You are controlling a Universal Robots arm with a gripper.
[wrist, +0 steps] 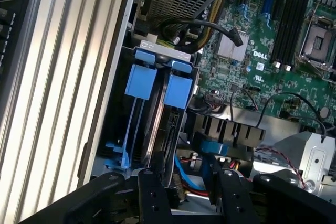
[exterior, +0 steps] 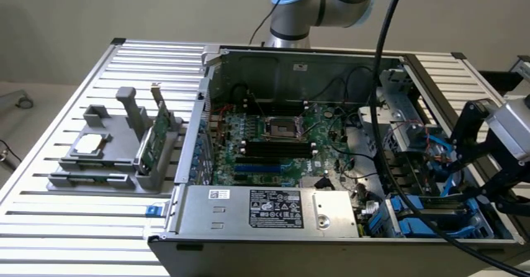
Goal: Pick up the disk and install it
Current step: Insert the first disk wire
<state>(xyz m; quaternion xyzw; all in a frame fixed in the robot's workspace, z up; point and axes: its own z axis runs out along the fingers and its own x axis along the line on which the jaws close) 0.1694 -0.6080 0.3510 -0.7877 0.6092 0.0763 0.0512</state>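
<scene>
you lose the arm [exterior: 327,0] at the top edge of the exterior view, and its wrist runs off that view's right edge. only the shoulder joints and the black gripper linkage are there to read.

the computer case [exterior: 273,72] lies open on the ribbed table [exterior: 74,227]. its drive bay corner, at the exterior view's right, is crowded by the linkage and crossed by a thick black cable [exterior: 379,72]. the wrist leans in over that corner, pointing down into the bay.

in the wrist view the gripper [wrist: 191,184] has its two black fingers [wrist: 152,192] standing apart. blue and red cables show in the gap and nothing is visibly pinched.

the disk [wrist: 176,92] stands on edge in the bay, right beside a second blue carrier [wrist: 140,80]. its near end slips behind the fingers, so you cannot tell whether a finger touches it.
</scene>
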